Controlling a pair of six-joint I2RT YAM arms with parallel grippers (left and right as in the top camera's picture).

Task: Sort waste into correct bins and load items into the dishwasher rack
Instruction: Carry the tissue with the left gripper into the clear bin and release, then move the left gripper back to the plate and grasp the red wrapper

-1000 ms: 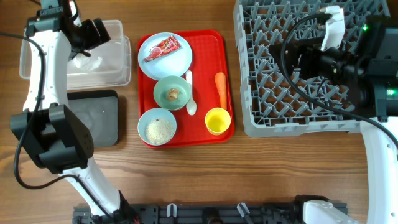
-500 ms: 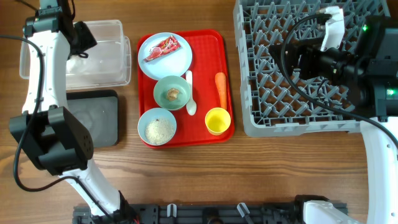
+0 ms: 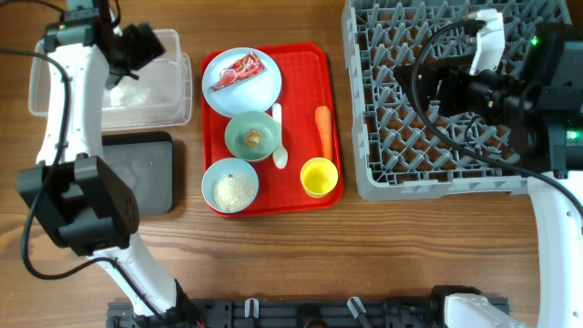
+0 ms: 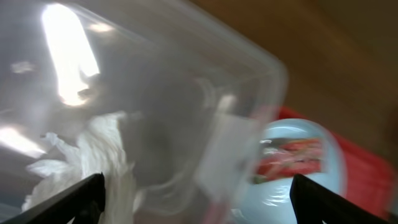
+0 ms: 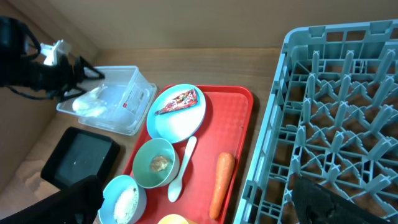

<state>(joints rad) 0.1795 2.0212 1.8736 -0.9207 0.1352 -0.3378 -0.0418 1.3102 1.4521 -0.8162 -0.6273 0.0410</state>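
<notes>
Over clear tub [image 3: 178, 91], left gripper [image 4: 198, 198] hangs, fingers spread, nothing between; white tissue [image 4: 93, 155] lies inside tub. Right gripper [image 5: 202, 205] above dishwasher rack [image 3: 383, 164], fingers parted, empty. On red serving tray [image 3: 310, 64]: red wrapper [image 3: 237, 70] on pale blue plate [image 3: 262, 87], carrot [image 3: 323, 130], white spoon [image 3: 280, 141], yellow cup [image 3: 319, 176], scrap in mint-green bowl [image 3: 239, 128], rice in pale blue bowl [image 3: 215, 175]. Black tray [image 3: 146, 169] touches tub's near side.
</notes>
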